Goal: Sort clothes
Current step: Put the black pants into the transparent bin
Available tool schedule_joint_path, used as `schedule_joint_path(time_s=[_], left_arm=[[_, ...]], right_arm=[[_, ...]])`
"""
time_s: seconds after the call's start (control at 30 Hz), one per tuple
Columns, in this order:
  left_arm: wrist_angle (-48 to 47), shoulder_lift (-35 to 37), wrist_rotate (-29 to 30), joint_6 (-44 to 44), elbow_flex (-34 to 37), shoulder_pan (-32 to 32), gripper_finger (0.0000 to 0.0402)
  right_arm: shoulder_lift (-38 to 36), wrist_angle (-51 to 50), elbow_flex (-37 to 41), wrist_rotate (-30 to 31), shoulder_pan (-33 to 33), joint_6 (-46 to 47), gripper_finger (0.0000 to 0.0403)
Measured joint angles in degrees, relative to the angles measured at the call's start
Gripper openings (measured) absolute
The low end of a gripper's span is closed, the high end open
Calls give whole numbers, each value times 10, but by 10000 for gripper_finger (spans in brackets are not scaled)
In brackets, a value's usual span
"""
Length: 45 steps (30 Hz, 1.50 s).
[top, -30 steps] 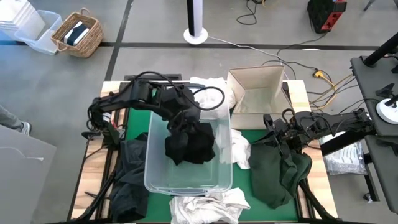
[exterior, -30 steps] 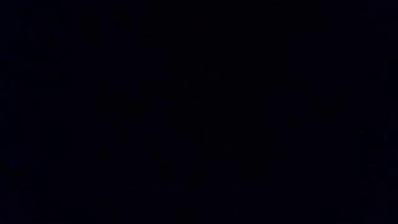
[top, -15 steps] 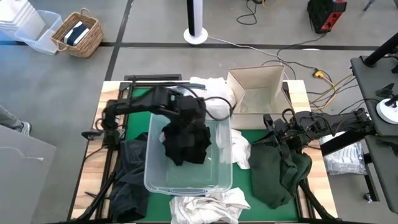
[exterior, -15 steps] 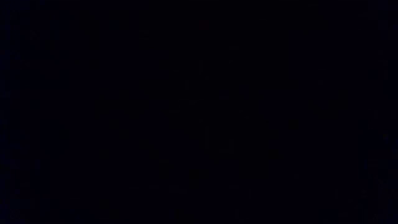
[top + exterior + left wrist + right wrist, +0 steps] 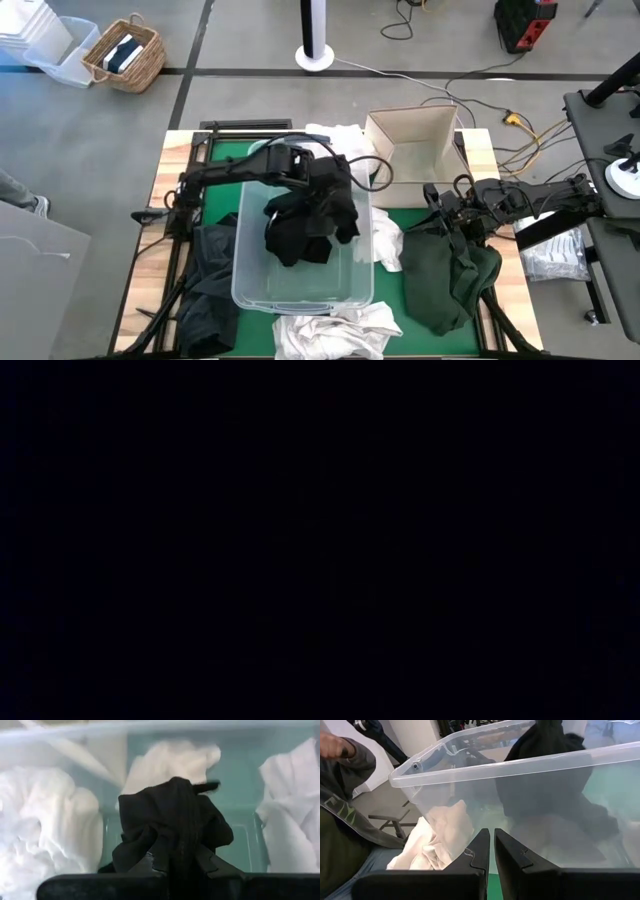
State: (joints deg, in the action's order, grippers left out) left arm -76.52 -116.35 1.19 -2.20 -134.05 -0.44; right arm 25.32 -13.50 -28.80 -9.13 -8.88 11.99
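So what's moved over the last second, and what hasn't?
The left gripper, jaws shut on the black garment, has swung toward the right side of the clear tub, dragging the garment's top along. The right gripper stayed shut by the dark green garment; the piles are unchanged.

Black garment point(image 5: 305, 222): soft matt cloth, creased. Tub point(image 5: 252, 290): clear glossy plastic. Box point(image 5: 412, 138): matt beige cardboard. Table edge point(image 5: 160, 215): pale wood. White garments point(image 5: 335, 328): crumpled cloth.
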Motion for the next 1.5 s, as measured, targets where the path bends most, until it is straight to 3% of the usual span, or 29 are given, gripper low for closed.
schedule_joint_path(time_s=[0.8,1.13,1.5], left_arm=[[12,9,2,-8,22,2,7],[52,22,-3,-7,116,3,7],[180,135,-3,15,312,6,7]], right_arm=[[0,-17,0,0,0,32,18],[0,-17,1,0,0,40,18],[0,-17,1,0,0,40,18]])
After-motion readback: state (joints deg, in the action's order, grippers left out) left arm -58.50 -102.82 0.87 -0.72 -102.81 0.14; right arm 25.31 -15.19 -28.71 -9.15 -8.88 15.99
